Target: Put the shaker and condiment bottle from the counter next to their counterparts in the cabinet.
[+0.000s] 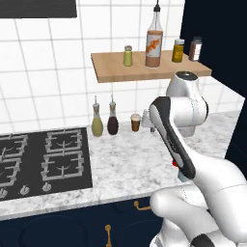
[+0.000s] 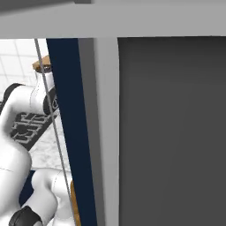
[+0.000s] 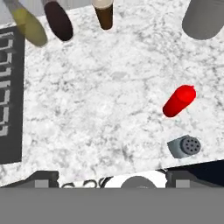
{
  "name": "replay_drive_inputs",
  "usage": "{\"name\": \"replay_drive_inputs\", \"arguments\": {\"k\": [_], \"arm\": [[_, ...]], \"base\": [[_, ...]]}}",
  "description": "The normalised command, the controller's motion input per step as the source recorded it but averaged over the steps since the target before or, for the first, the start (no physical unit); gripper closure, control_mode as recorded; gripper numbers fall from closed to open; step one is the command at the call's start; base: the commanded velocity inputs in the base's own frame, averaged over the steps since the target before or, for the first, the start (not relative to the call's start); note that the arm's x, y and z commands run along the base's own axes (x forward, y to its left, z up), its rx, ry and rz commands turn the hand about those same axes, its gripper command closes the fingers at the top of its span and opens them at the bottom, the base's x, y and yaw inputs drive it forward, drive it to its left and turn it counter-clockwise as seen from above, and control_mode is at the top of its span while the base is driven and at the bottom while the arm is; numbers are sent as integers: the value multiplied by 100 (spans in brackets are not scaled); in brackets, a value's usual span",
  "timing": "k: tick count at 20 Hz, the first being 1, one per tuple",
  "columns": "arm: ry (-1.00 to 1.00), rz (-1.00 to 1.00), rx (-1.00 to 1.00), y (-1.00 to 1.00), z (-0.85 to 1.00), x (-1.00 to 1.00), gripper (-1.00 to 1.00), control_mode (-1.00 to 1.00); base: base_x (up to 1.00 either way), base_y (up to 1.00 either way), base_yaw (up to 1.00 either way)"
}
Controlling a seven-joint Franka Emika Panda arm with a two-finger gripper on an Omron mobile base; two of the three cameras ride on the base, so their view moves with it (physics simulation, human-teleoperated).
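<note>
Slim bright red plastic squeeze bottle (image 3: 179,101) stands upright on the white-grey veined marble table (image 3: 100,100), seen from above; small squat pale blue-grey shaker with perforated darker grey cap (image 3: 184,146) just beside it, apart; light wooden shelf (image 1: 144,67) carries yellow-green shaker with grey cap (image 1: 128,56) and tall clear-necked bottle with orange-brown contents (image 1: 154,43).

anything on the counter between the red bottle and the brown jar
Nothing: in the hand view the stretch of marble counter between the red condiment bottle and the brown jar is bare.
</note>
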Motion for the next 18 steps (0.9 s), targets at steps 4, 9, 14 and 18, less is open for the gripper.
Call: {"name": "replay_drive_inputs", "arguments": {"k": [4, 9, 14, 18], "arm": [[-4, -86, -1, 49, -51, -10, -100, -100], [4, -52, 4, 35, -4, 23, -100, -100], [-17, -57, -29, 8, 0, 16, -100, -100], [-25, -54, -45, 0, 0, 9, -100, -100]], "base": [[0, 0, 0], [0, 0, 0], [0, 0, 0], [0, 0, 0]]}}
